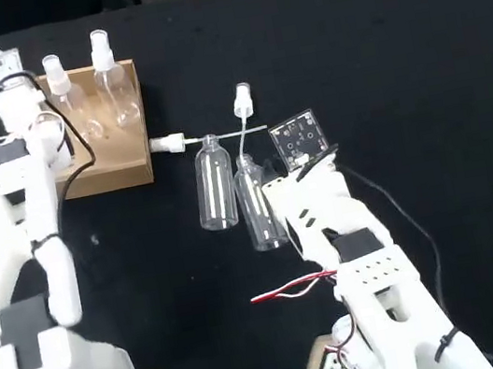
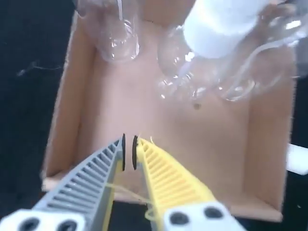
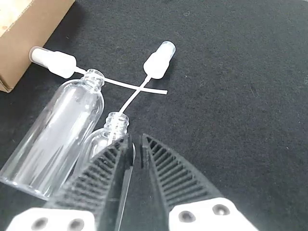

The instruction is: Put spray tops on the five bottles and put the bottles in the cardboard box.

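Hovering over the work, I judge the job over half done. On the table point(image 1: 417, 71), the cardboard box point(image 1: 118, 178) beneath my left hand point(image 2: 128, 144) holds at least two capped bottles point(image 1: 115, 88), standing just ahead of my fingertips. Two bare bottles point(image 3: 62, 125) lie directly in front of my right hand point(image 3: 137, 140), one partly under it, with their spray tops point(image 3: 159, 60) loose beyond them. Both hands are nearly pressed together and pinch nothing.

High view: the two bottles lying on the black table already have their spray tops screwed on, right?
Not screwed on. Both lying bottles have open necks; the spray tops lie on the table, one with its tube in a neck, as the right wrist view shows.
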You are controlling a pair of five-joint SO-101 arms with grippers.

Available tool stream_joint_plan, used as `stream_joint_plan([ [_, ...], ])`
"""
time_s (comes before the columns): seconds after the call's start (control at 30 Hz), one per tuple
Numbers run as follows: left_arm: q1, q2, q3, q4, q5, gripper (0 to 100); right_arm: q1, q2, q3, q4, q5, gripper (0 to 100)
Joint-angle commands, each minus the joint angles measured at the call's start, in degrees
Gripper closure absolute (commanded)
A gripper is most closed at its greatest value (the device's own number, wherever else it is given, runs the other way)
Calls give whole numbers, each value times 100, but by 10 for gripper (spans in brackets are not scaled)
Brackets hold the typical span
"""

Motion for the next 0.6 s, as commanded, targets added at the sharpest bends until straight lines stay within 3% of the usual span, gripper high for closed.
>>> stream_joint_plan([
  [0.0,-48,-949,-409,624,9,948,88,-75,-92,-149,9,963],
  [0.1,-163,-1538,-409,1222,-44,946,88,-92,-92,-149,9,963],
  [0.27,-813,-2374,-400,1873,-853,945,88,-75,-92,-149,9,963],
  [0.57,-2237,-2497,-409,2505,-1899,945,88,-75,-92,-158,9,963],
])
